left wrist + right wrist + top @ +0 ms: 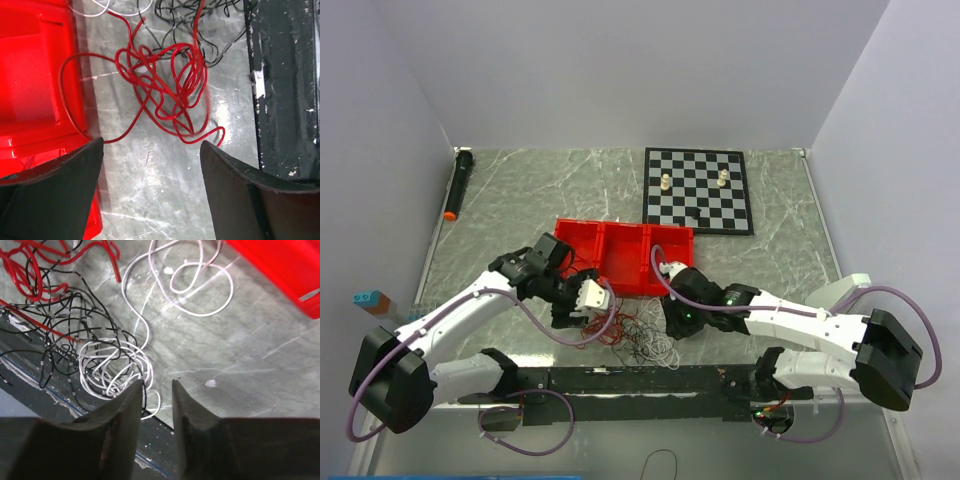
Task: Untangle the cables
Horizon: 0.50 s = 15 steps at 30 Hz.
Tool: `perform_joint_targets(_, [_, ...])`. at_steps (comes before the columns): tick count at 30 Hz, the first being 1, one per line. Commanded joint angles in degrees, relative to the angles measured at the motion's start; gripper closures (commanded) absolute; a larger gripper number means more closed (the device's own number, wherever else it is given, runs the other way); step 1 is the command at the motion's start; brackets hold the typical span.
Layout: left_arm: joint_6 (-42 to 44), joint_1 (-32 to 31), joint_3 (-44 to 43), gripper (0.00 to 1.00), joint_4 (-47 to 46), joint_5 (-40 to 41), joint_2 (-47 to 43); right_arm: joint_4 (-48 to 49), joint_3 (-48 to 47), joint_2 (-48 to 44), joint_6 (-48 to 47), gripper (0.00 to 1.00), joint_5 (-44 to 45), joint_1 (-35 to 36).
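a: where r the cables (pixel 640 335)?
b: on the table (pixel 240 355) by the red tray (pixel 35 75). red cable (pixel 170 85) bunched just ahead of left gripper (pixel 151 150), wide open, empty.
a: right gripper (pixel 156 385)?
b: barely parted, nothing btwn. white cable (pixel 112 367) coil at its tip, black cable (pixel 65 325) beside.

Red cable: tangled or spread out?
Tangled. Left wrist view: the red cable lies as one knot of crossing loops beside the red tray.

Bright, even, diffuse overhead light. Shadows soft and faint. Mild glare on marble tabletop (pixel 125 217) in left wrist view. Red tray (pixel 35 75) oversaturated, detail lost. Wrist-view foregrounds dark, slightly blurred.
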<state>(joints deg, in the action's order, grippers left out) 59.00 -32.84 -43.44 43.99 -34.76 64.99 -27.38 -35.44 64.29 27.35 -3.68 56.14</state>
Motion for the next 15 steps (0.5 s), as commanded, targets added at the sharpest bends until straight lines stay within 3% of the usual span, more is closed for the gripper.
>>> perform_joint_targets(1, [-3.2, -0.8, 0.5, 0.19, -3.6, 0.2, -2.1, -0.4, -2.5, -1.8, -1.2, 0.61, 1.4, -1.2])
perform_joint_targets(6, [-18.5, -0.7, 7.0, 0.36, -32.6, 14.8, -4.5, 3.2, -1.9, -6.4, -2.7, 0.59, 1.0, -1.6])
perform_joint_targets(11, [-18.5, -0.7, 2.5, 0.39, -29.6, 12.5, 0.9, 7.8, -1.4, -8.0, -4.3, 0.58, -2.2, -3.1])
perform_joint_targets(15, [-16.6, -0.7, 2.3, 0.60, -27.9, 7.7, 2.9, 9.4, -1.7, -6.8, -5.2, 0.59, -3.2, -4.0])
